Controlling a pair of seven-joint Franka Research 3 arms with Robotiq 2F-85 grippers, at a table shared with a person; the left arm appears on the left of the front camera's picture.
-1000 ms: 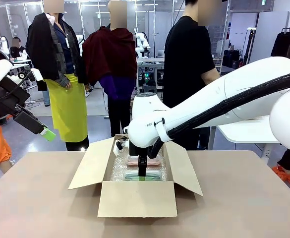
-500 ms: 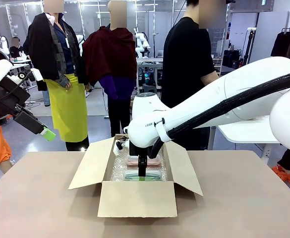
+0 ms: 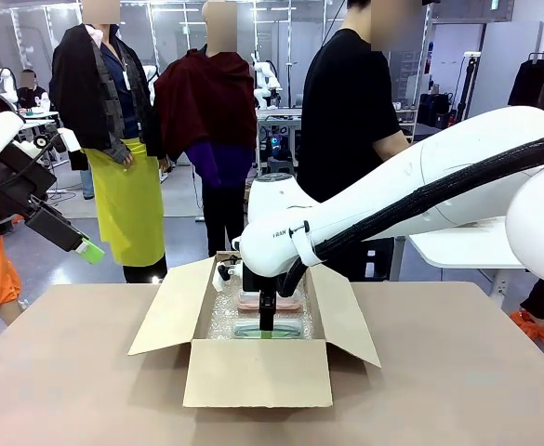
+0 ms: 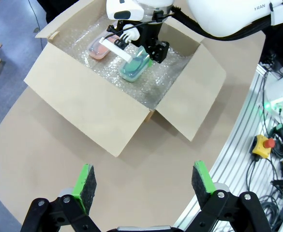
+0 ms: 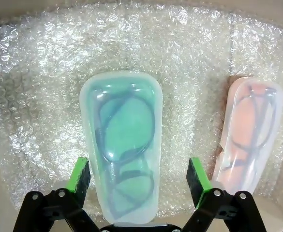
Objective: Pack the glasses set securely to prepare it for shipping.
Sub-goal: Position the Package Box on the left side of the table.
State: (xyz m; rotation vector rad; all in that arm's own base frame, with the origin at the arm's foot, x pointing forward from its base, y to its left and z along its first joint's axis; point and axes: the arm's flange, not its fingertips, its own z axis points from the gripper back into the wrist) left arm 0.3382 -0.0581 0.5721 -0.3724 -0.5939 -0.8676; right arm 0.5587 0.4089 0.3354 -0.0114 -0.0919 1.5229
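Observation:
An open cardboard box point(image 3: 253, 376) stands mid-table, lined with bubble wrap point(image 5: 180, 58). Inside lie the glasses set's two clear packs side by side: the teal-green one point(image 5: 124, 145) point(image 4: 134, 67) point(image 3: 270, 331) and the pink-red one point(image 5: 250, 130) point(image 4: 102, 48) point(image 3: 253, 302). My right gripper point(image 5: 138, 176) point(image 3: 267, 325) reaches down into the box and is open, its green pads point(image 5: 79, 176) on either side of the teal pack's near end with gaps to both sides. High over the table's left side, my left gripper point(image 4: 145, 181) point(image 3: 84, 249) is open and holds nothing.
All the box flaps point(image 3: 165, 307) stand open outward. A person in black point(image 3: 351, 121) stands behind the box at the far side. Bare brown table point(image 3: 76, 390) surrounds the box. Cables and red stop buttons point(image 4: 260, 145) lie past the table edge.

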